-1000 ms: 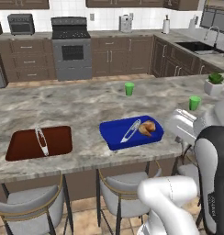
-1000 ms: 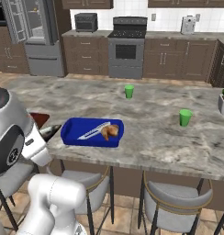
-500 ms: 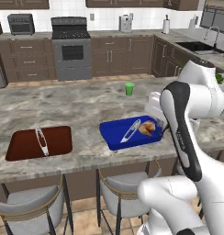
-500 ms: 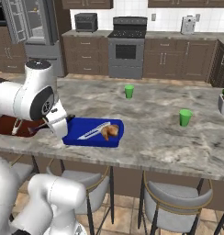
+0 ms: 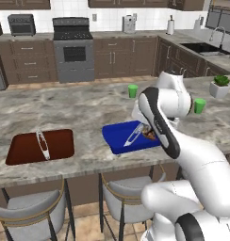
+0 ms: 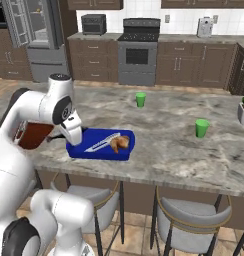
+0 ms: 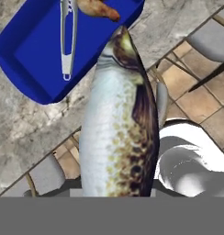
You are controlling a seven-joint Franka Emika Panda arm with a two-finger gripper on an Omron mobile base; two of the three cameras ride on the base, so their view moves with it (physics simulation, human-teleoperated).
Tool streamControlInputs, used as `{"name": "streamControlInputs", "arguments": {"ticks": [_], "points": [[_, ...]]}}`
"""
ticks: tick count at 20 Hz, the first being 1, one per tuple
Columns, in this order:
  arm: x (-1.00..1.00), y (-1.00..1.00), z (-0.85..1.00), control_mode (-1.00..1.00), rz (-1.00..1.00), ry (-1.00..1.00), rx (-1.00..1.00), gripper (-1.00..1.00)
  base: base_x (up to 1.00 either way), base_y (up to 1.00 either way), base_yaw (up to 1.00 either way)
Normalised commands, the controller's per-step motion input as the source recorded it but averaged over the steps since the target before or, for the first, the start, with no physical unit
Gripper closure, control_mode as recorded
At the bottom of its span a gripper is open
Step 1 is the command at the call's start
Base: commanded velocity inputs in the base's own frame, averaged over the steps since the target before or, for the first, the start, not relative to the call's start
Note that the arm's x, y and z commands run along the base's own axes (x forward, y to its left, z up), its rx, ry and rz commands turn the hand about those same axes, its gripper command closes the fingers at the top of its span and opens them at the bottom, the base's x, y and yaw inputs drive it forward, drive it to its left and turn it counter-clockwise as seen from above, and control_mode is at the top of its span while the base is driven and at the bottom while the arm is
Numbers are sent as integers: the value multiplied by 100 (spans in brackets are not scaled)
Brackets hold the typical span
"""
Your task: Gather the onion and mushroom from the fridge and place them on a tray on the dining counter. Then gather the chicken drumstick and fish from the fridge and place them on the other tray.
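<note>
Fish (image 7: pixel 118 133) is clamped in the pincer, hung over the tabletop (image 5: pixel 79 103) edge beside the blue tray (image 7: pixel 36 50). Risk: release there, not in the blue tray, would misplace it.

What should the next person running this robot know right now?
End effector: shut on the fish, held over the near edge of the blue tray on the dining counter.
Blue tray: chicken drumstick inside, beside a slim silvery utensil.
Red-brown tray: carries just another silvery utensil.
Done: drumstick delivered, fish brought over.
Left: set the fish down by the drumstick, probably in the blue tray; onion and mushroom apparently have yet to reach the red-brown tray.
</note>
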Motion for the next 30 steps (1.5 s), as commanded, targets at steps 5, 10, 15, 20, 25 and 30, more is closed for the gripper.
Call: {"name": "streamControlInputs", "arguments": {"ticks": [5,10,15,20,25,30], "points": [[57,2,-43,-100,0,-2,0,100,0,0,0],[52,0,-40,-100,0,-7,-1,100,0,0,0],[45,2,-40,-100,0,-6,-5,100,0,0,0],[45,10,-28,-100,-1,0,-4,100,0,0,0],[46,8,-25,-100,-2,0,0,100,0,0,0],[45,3,-30,-100,0,0,-1,100,0,0,0]]}}
